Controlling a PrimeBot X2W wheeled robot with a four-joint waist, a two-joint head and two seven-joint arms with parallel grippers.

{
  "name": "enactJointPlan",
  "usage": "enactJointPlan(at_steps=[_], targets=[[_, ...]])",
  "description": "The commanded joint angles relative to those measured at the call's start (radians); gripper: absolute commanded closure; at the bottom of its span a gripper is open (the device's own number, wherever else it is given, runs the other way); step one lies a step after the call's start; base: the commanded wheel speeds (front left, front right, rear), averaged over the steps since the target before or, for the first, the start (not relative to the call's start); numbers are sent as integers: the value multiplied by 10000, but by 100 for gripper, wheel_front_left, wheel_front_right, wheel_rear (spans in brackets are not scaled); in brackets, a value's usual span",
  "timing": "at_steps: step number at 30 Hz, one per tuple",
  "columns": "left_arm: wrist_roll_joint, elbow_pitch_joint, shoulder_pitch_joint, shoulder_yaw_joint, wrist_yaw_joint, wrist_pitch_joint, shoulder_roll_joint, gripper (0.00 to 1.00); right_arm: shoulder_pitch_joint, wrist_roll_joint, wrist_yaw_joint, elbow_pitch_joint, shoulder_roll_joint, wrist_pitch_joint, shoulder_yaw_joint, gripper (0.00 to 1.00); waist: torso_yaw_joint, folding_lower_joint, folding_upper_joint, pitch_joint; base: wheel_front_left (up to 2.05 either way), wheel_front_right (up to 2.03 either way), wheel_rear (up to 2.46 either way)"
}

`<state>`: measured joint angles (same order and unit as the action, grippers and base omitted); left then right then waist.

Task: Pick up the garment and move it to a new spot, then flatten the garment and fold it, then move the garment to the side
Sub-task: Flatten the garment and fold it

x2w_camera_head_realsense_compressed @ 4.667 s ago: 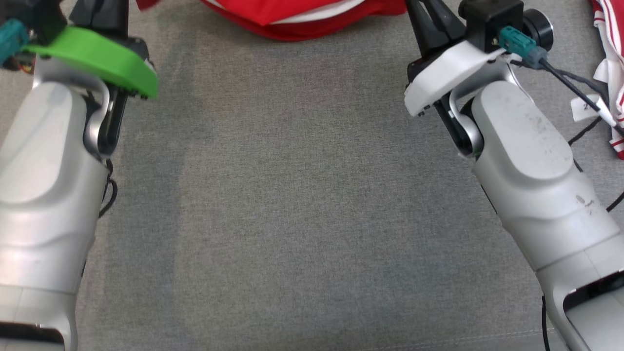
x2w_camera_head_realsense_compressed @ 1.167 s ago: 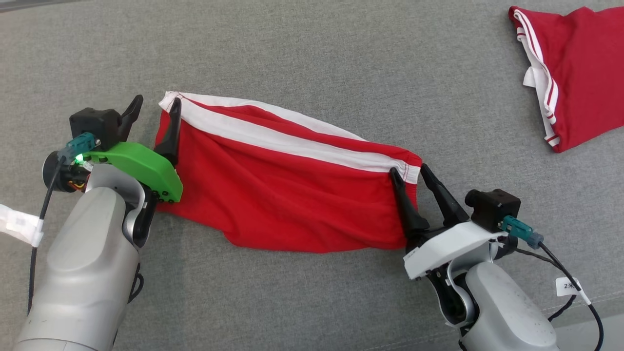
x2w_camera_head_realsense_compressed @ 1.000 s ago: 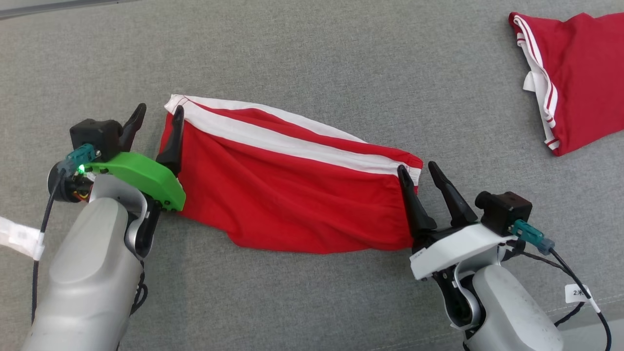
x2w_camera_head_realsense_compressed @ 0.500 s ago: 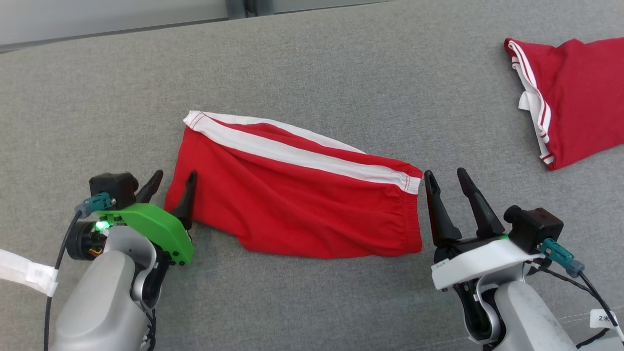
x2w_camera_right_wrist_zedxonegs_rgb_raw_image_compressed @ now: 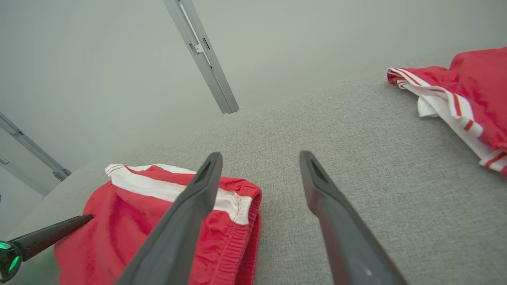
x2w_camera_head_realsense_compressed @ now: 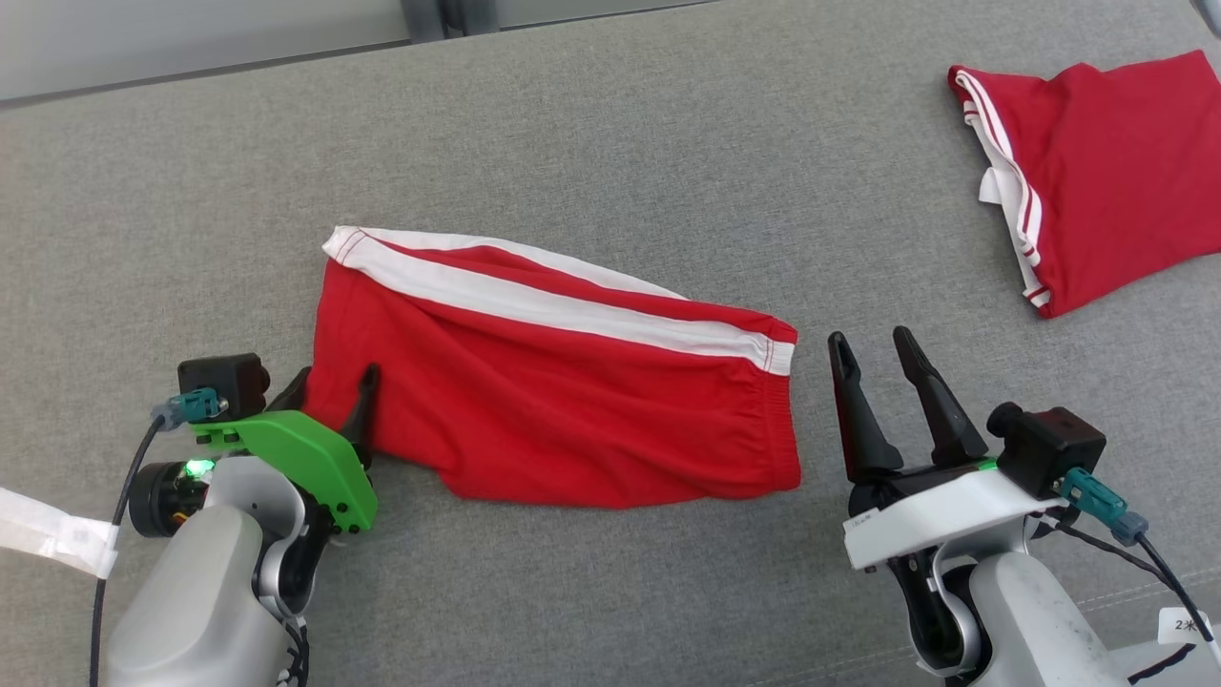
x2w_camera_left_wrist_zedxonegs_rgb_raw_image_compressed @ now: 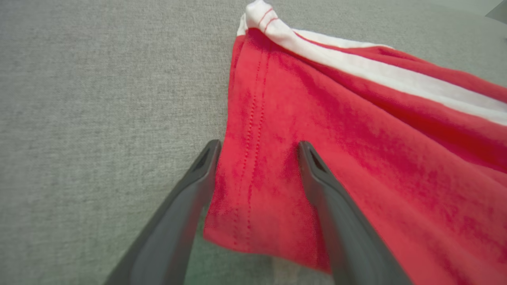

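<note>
Garment (x2w_camera_head_realsense_compressed: pixel 553 401) position: centre of the head view, lying on the grey fabric surface (x2w_camera_head_realsense_compressed: pixel 610 143). It is a pair of red shorts, spread lengthwise from centre left to centre right. A white side stripe (x2w_camera_head_realsense_compressed: pixel 572 310) runs along its upper edge. The gathered waistband (x2w_camera_head_realsense_compressed: pixel 787 420) forms the right end, and the stitched leg hem (x2w_camera_head_realsense_compressed: pixel 329 334) forms the left end. The cloth shows shallow wrinkles and its lower edge is uneven.

Left gripper (x2w_camera_head_realsense_compressed: pixel 336 380) position: lower left of the head view, at the lower left corner of the garment. Its jaws are apart and clamp nothing. In the left wrist view the two dark fingers straddle the hem. One finger is over the grey surface just beside the cloth edge, and the other is over the red cloth. Contact between the fingers and the cloth cannot be determined.

Right gripper (x2w_camera_head_realsense_compressed: pixel 869 337) position: lower right of the head view, just beside the waistband end and clear of it. Its jaws are apart and empty, with the fingers pointing toward the top of the frame.

Second red garment (x2w_camera_head_realsense_compressed: pixel 1097 172) position: upper right of the head view, well apart from the shorts. It has white trim along its left edge.

Background, right wrist view: a pale wall (x2w_camera_right_wrist_zedxonegs_rgb_raw_image_compressed: pixel 119 59) with a metal rail (x2w_camera_right_wrist_zedxonegs_rgb_raw_image_compressed: pixel 202 51) rises beyond the far edge of the surface.
</note>
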<state>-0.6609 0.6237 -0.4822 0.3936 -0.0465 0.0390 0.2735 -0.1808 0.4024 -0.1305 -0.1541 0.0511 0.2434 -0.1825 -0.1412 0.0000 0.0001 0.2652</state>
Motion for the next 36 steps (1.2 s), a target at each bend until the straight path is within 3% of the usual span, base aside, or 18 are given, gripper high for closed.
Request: enactJointPlan(at_steps=[1,3,4,5,7,14,23,36], targets=[[-12,55,63,18,-5,8,43,0,102,-37,-3,53,-2,-17,17,0,-48,0,-1,7,0,0,0],[-46,91,84,80,-70,42,-8,0,112,-35,-3,43,-3,-14,32,0,-63,0,-1,-11,0,0,0],[-62,115,98,104,-93,43,-37,38,121,-36,-3,36,-4,-12,39,0,-65,0,-1,-24,0,0,0],[-81,132,104,128,-134,37,-64,55,124,-26,-1,24,-4,-9,42,0,-66,0,-1,-37,0,0,0],[-142,182,85,167,-217,-47,-157,100,100,17,-3,-15,-5,3,32,0,-56,0,-1,-68,0,0,0],[-343,416,88,33,-316,-611,-304,100,42,58,-3,-94,-3,64,1,0,1,0,-1,-202,0,0,0],[-648,-45,973,-280,-127,-1428,-308,100,323,-44,-3,-151,-4,106,186,0,362,0,-1,-630,0,0,0],[-924,-2102,2963,-418,1047,-1207,-390,100,661,-330,-1,-64,4,-315,388,0,960,0,-1,-1120,0,0,0]])
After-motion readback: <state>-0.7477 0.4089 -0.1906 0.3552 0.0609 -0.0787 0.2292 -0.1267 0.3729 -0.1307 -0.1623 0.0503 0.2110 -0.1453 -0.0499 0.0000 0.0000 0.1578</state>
